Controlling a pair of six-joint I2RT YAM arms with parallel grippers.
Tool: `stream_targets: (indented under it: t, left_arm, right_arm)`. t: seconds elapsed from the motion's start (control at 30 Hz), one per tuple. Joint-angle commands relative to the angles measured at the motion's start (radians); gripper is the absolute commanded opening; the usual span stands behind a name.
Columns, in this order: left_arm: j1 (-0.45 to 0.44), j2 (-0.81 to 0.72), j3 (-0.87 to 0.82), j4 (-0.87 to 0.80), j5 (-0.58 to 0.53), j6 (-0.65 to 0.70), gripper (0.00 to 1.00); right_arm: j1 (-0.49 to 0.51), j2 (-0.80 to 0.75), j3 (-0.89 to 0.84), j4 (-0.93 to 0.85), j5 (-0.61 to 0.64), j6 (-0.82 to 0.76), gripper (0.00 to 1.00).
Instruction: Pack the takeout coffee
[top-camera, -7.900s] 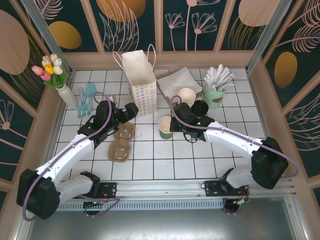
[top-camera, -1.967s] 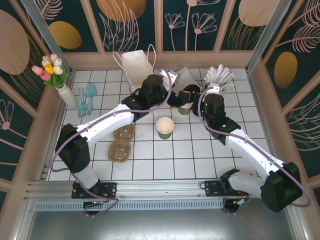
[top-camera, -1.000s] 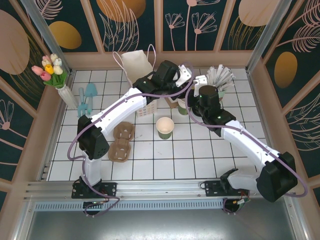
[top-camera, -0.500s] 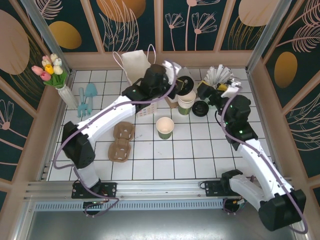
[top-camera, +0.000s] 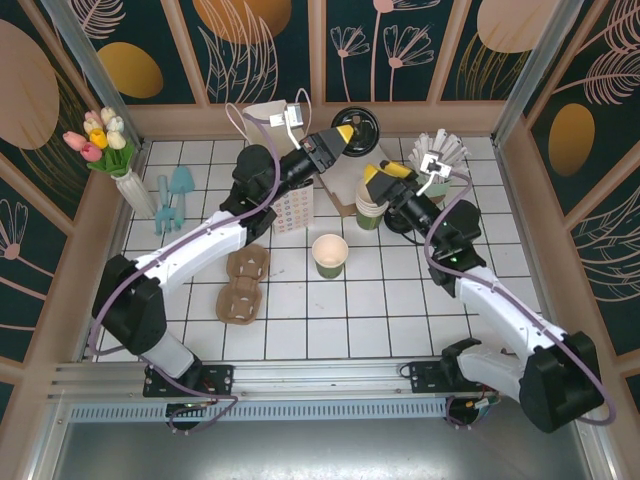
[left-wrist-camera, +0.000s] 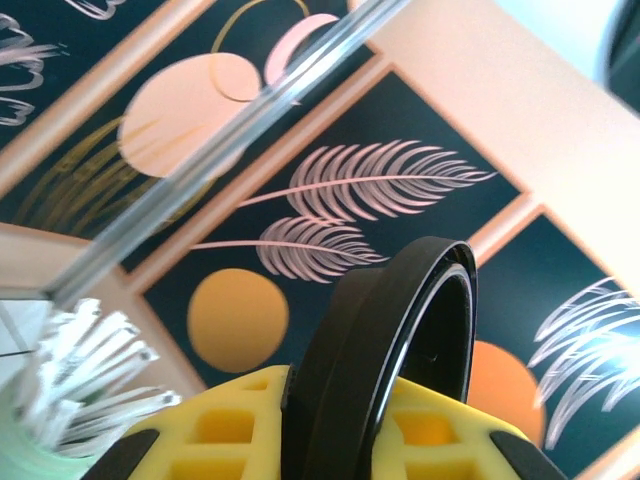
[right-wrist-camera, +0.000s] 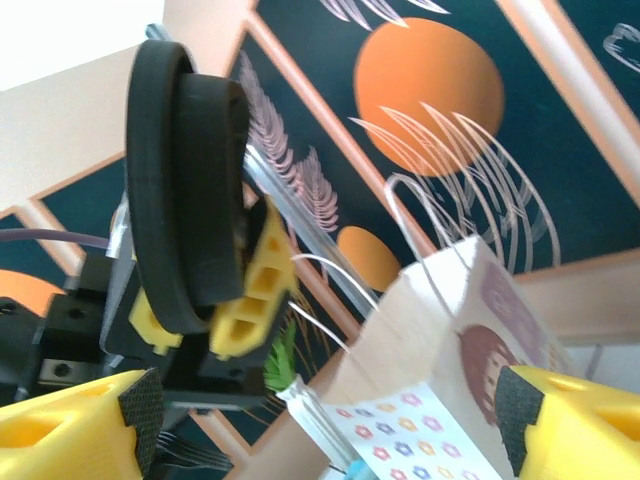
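The takeout coffee cup (top-camera: 331, 255), dark green with a cream inside, stands lidless on the white tiles at the centre. High near the back wall, my left gripper (top-camera: 343, 131) is shut on a round black lid (top-camera: 357, 121). In the left wrist view the lid (left-wrist-camera: 400, 340) stands on edge between the yellow fingers (left-wrist-camera: 215, 425). My right gripper (top-camera: 383, 180) hangs open above the stack of cream-rimmed cups (top-camera: 371, 208), holding nothing. The right wrist view looks between its wide-apart fingers (right-wrist-camera: 70, 425) at the lid (right-wrist-camera: 185, 190) and the paper bag (right-wrist-camera: 470, 370).
The flower-printed paper bag (top-camera: 287, 205) stands open at the back, partly behind the left arm. A mint green holder of white sticks (top-camera: 436, 158) sits at the back right. Brown cup carriers (top-camera: 243, 283) lie to the left, and a tulip vase (top-camera: 125, 170) stands at the far left.
The right gripper has opened and drawn back from the lid. The left gripper, still shut on the lid, has raised it up and toward the back wall.
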Motion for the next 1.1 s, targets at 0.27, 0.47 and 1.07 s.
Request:
stream_targets:
  t: [0.27, 0.47, 1.07]
  left_arm:
    - [-0.002, 0.065, -0.013, 0.254, 0.060, -0.102, 0.00]
    - [-0.001, 0.066, -0.021, 0.273, 0.059, -0.102, 0.00]
    - [-0.001, 0.067, -0.033, 0.303, 0.085, -0.112, 0.09]
  right_arm:
    - [0.071, 0.126, 0.083, 0.294, 0.047, -0.056, 0.79]
    - [0.085, 0.181, 0.097, 0.379, 0.122, -0.061, 0.70]
    - [0.109, 0.214, 0.161, 0.351, 0.144, -0.199, 0.23]
